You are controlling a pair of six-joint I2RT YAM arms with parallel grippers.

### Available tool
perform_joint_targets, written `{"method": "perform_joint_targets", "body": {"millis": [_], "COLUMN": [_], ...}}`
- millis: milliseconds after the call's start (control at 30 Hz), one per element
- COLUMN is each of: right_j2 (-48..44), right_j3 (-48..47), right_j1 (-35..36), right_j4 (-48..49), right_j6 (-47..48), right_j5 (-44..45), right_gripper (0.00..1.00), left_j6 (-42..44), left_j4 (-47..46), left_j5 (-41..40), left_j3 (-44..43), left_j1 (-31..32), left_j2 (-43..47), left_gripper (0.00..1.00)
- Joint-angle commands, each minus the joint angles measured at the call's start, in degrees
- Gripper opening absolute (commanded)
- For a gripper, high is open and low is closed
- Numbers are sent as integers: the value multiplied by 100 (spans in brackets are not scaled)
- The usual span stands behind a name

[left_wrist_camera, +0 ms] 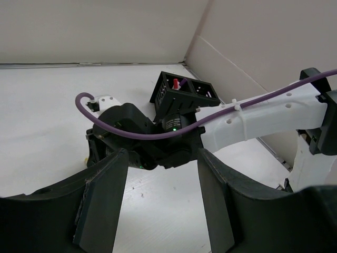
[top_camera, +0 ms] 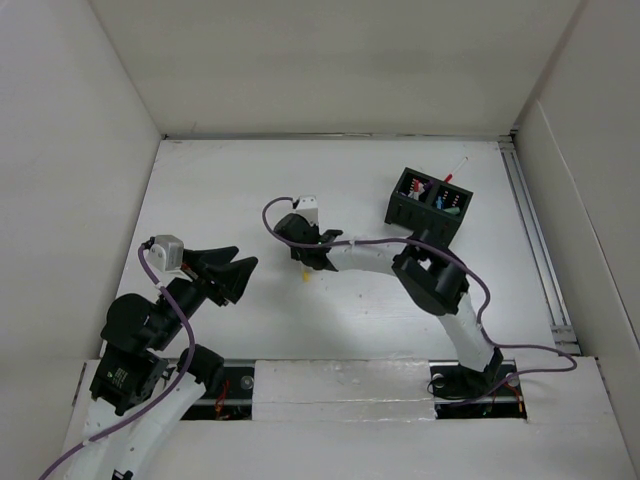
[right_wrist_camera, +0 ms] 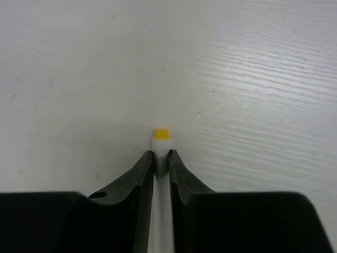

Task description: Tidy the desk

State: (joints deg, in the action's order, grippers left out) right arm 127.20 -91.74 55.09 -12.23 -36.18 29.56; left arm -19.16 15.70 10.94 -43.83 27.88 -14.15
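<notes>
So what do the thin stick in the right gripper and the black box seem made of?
Stick: likely plastic, smooth matte white with a yellow end, judging by its even colour. Black box: probably moulded plastic, matte, with straight thin walls and no shine. Neither is certain.

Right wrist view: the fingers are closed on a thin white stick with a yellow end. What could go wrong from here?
1. The right gripper pinches the white stick close to its yellow end, so it may swing or slip when lifted.
2. The black organizer already holds several things; the stick could catch on them.
3. The part-open left gripper faces the right arm from well above; they might collide.
</notes>
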Motion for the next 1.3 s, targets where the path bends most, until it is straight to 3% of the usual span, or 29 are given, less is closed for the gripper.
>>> {"method": "perform_joint_targets", "body": {"millis": [0,300,467,667,1200,1267], "right_j2": [-221,-1309,-1391,-1049,-766,-802], "right_j3": [674,1957,1819,1432,1044,1141], "right_j1": [-42,-42,-95,-148,-507,-578], "right_j4": [-350,-729,-973,-1264,-1985,-1950], "right_j6": [393,-117,-12,138,560,621], "right_j5": [269,24,-187,-477,-1365,-1523], "right_gripper": [16,18,41,48,34,24], "left_j6": [0,0,9,0,9,9], "left_j4": [-243,-252,-243,-226,-243,-234], "left_j5": [75,110,136,66,75,110], "left_j3": [24,15,15,15,33,24], "left_j1": [-28,-28,-81,-81,-81,-81], "left_j2": [-105,-140,-211,-193,-193,-202], "left_gripper": [51,51,51,51,51,51]}}
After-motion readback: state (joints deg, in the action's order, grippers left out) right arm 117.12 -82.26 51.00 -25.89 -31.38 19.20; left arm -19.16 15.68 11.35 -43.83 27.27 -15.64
